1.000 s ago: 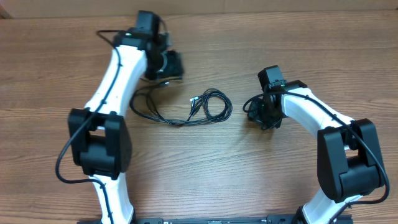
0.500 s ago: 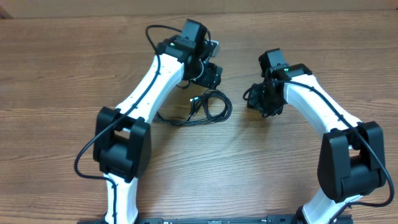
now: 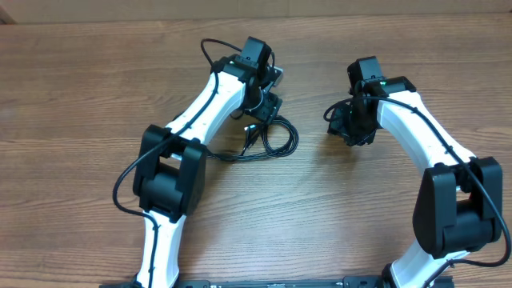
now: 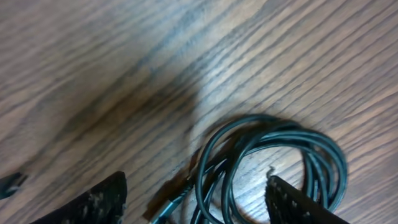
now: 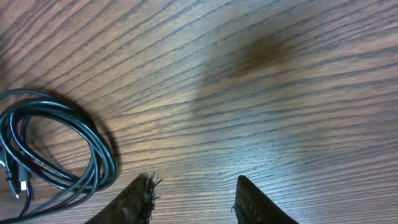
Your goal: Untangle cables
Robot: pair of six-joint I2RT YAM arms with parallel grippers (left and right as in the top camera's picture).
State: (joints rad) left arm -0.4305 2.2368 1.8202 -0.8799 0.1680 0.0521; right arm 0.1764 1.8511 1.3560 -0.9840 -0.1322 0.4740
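While the left gripper (image 3: 269, 108) hangs with its black jaws spread and empty, the loose coil of thin, glossy black cables (image 3: 270, 138) lies just on its near side. The coil's long axis runs left to right over the matte brown wood-grain counter (image 3: 80, 96). Farther right, the right gripper (image 3: 352, 130) is likewise parted and empty, slightly the nearer of the two.

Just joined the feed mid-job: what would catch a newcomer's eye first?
A tangled coil of thin black cables lies in the middle of the wooden table. The left claw hangs open right above it, while the right claw hovers open over bare wood beside the coil.
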